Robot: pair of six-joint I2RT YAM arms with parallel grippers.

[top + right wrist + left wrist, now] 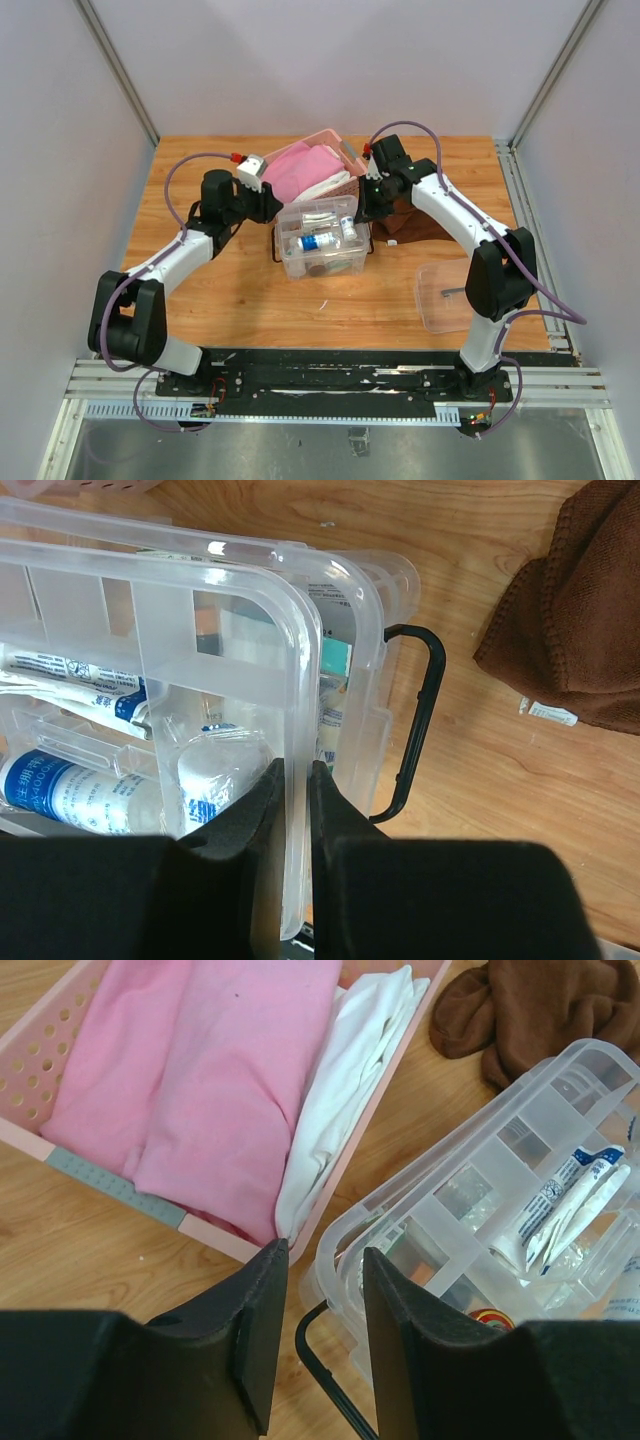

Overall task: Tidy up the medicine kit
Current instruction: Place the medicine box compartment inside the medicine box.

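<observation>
**Top view.** We see the medicine kit box (322, 262) standing open near the middle of the table (250, 300), touching the front of the pink basket (300, 142). Its lid (440, 300), with a dark handle, lies flat on the wood to the right, well apart from the box. The left gripper (268, 203) is at the box's left end and the right gripper (366, 208) at its right end. We cannot read either finger state from here. A brown cloth (410, 225) lies just right of the box, partly under the right arm.

**Right wrist view.** Only here do we see the grasp: the two fingers (340, 830) are closed on the clear rim of the divided tray (200, 610), which sits inside the box. A blue-and-white bottle (70, 790) lies in a tray compartment. A black wire handle (418, 720) hangs on the box's outer end wall.

**Left wrist view.** The left fingers (255, 1340) stand spread and hold nothing. They are over the box's corner, beside the basket's edge. This view shows the basket's contents closer: a folded pink cloth (200, 1080) with a white cloth (350, 1080) beside it. White packets (570, 1200) lie in the tray.
</observation>
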